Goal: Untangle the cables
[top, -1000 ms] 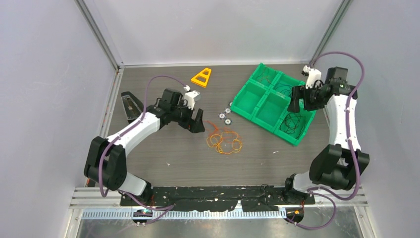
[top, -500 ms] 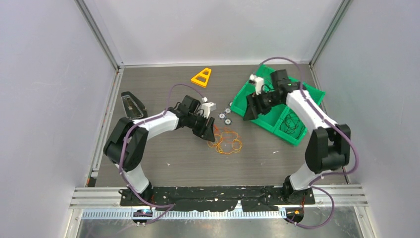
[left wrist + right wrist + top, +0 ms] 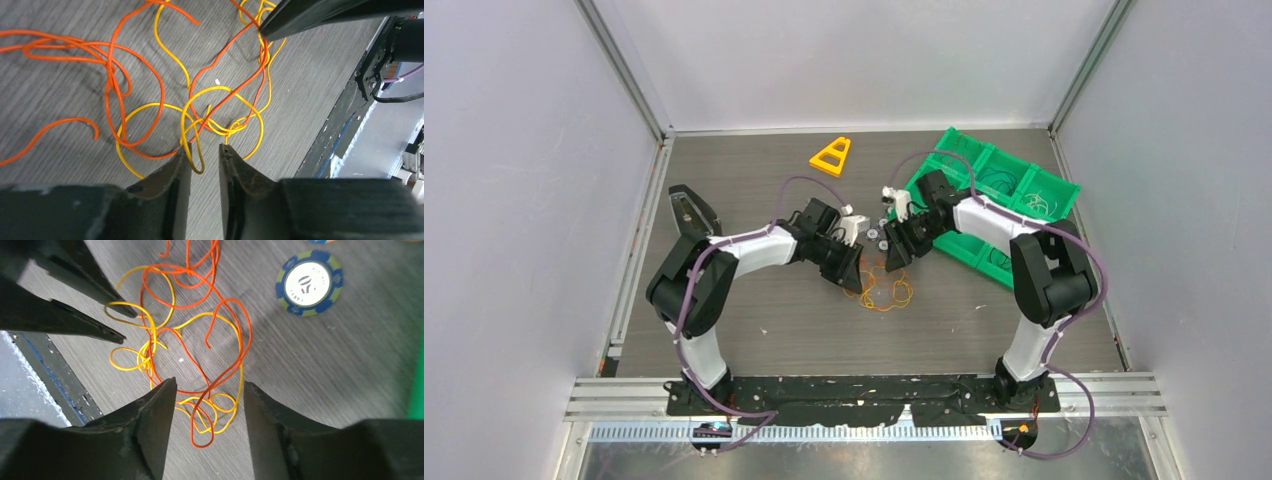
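The cables lie as a loose knot of thin orange and yellow wire on the grey table. My left gripper is down at the knot's left edge. In the left wrist view its jaws stand a narrow gap apart, with a yellow loop between them against the left finger. My right gripper hangs over the knot's upper right. Seen from the right wrist, that gripper is open wide over an orange loop and yellow loops, touching neither.
A green compartment bin holding dark wire coils stands at the back right. Small round chips lie just behind the knot, one of them blue and white. A yellow triangle and a black block sit further back and left.
Both arms have swung in from the sides to the knot. The left jaws have narrowed to a small gap around a yellow loop; the right jaws have narrowed somewhat.
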